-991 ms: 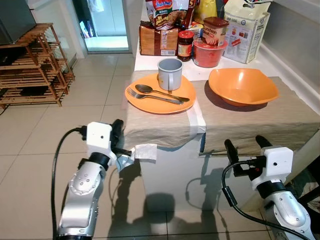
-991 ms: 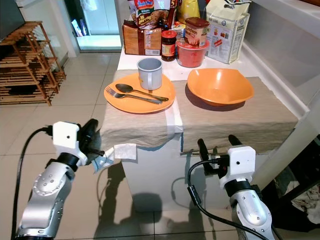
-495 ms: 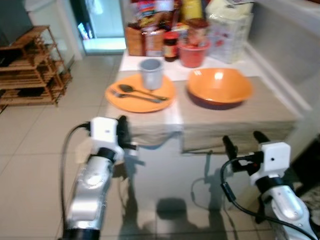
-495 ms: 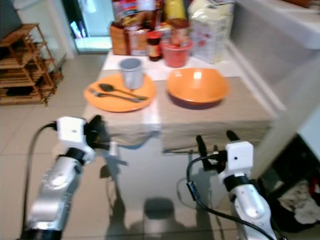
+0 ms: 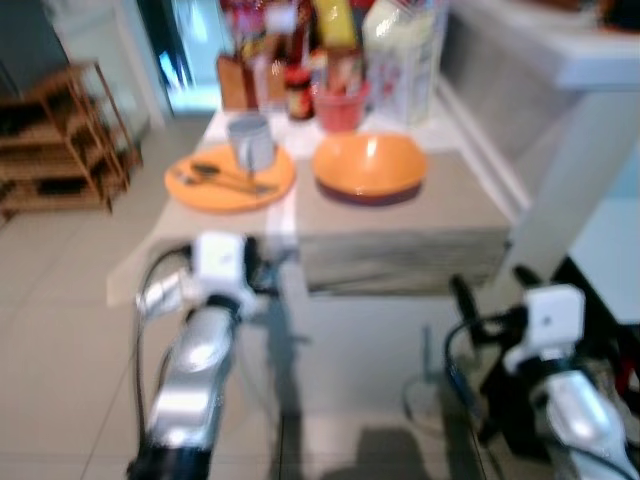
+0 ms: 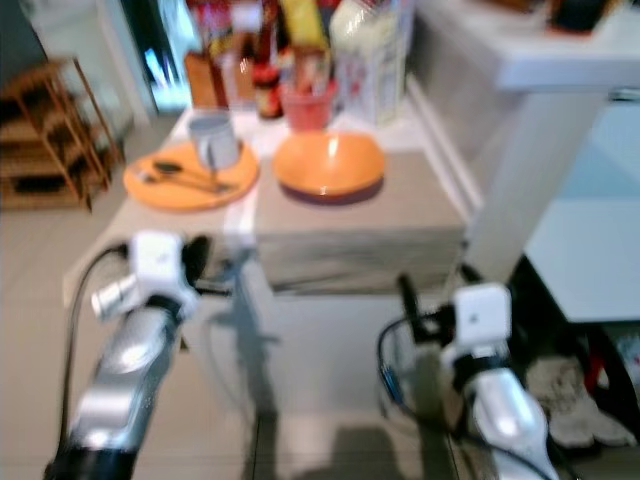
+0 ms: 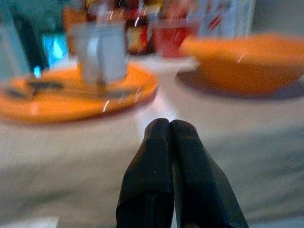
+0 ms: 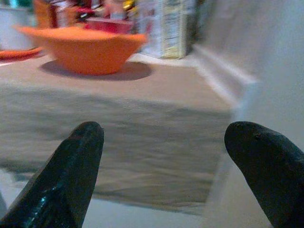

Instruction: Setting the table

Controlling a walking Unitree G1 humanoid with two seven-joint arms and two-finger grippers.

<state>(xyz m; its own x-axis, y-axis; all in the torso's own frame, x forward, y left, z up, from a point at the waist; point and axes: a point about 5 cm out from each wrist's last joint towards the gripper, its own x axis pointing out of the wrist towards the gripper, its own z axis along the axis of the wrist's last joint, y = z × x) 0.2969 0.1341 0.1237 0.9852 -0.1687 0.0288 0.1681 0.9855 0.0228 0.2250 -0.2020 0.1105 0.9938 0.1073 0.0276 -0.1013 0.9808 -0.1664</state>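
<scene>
The picture is blurred. An orange plate (image 5: 230, 180) lies on the beige cloth (image 5: 400, 235) of the table, bearing a grey mug (image 5: 250, 143) and a spoon and fork (image 5: 215, 175). An orange bowl (image 5: 370, 165) stands to its right. My left gripper (image 7: 170, 126) is shut with nothing between its fingers, held at the table's front edge below the plate (image 7: 71, 95). My right gripper (image 8: 164, 130) is open, level with the cloth's front edge, right of the bowl (image 8: 85, 45).
Jars, boxes and bags of groceries (image 5: 320, 50) crowd the back of the table. A wooden rack (image 5: 60, 130) stands on the tiled floor at left. A white post and counter (image 5: 565, 170) rise close on the right.
The whole picture has shifted and blurred, so the camera has moved: the table now sits further away and to the left. Both arms hold much the same pose before me.
</scene>
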